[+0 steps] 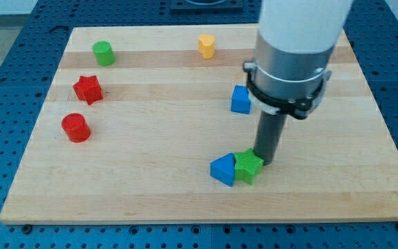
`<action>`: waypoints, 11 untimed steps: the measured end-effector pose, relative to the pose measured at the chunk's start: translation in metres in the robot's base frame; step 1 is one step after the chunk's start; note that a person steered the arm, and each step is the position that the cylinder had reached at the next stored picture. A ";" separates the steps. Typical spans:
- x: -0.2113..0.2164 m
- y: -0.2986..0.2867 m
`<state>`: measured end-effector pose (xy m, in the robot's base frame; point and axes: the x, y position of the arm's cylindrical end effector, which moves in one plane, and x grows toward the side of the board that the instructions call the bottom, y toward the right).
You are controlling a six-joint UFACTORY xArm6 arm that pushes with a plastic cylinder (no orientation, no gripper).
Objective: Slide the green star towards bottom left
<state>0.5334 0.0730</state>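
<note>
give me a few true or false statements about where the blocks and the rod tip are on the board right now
1. My tip is right against the green star, on its upper-right side. True.
2. The green star touches a blue triangular block on its left. True.
3. The red star lies at the view's right edge. False: it lies at the view's left, above the red cylinder.
4. The yellow block sits near the view's bottom. False: it sits near the top.
5. The green cylinder is at the view's top left. True.
</note>
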 end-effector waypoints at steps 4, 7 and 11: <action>0.000 -0.158; -0.012 -0.112; 0.032 -0.012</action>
<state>0.5657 0.0610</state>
